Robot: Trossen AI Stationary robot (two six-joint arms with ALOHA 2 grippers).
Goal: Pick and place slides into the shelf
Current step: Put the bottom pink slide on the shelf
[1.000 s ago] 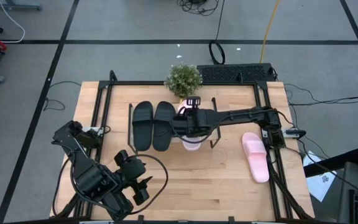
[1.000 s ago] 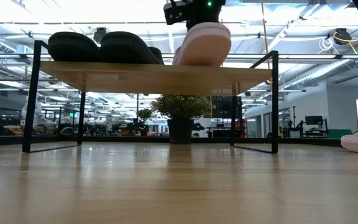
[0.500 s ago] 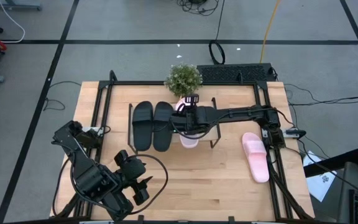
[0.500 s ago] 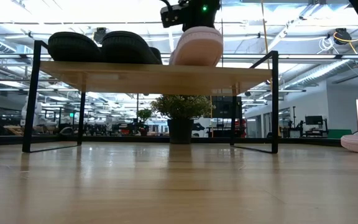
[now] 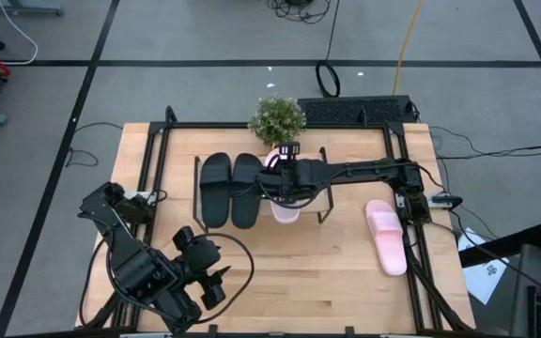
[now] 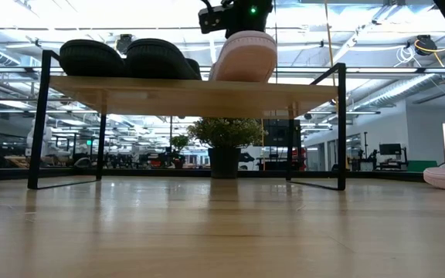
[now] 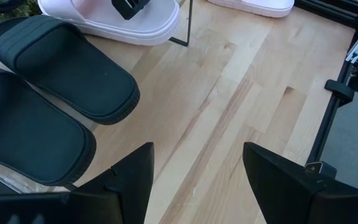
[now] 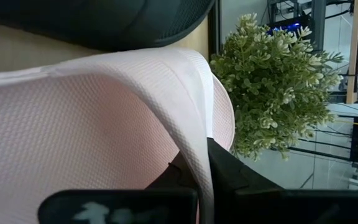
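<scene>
Two black slides (image 5: 231, 190) lie side by side on the shelf (image 6: 191, 96), at its left part. To their right, my right gripper (image 5: 283, 182) is shut on a pale pink slide (image 6: 246, 55), which sits tilted over the shelf board. A second pink slide (image 5: 386, 237) lies sole down on the table at the right. My left gripper (image 7: 197, 180) hangs open over the table's near left part, touching nothing. My right gripper pinches the pink slide's strap at its edge (image 8: 199, 146), one finger (image 8: 178, 174) under the strap and the other (image 8: 232, 177) outside it. It comes slanting down from the table's right side. The slide is tilted, and its lower edge (image 6: 216, 76) seems to rest on the shelf board.
A potted plant (image 5: 277, 120) stands just behind the shelf's far edge. A black frame (image 5: 148, 178) runs around the tabletop. Bare tabletop (image 5: 308, 282) lies between the shelf and the near edge.
My right gripper has carried the pink slide a little toward the table's left, closer to the black slides, and has stayed shut on the strap.
</scene>
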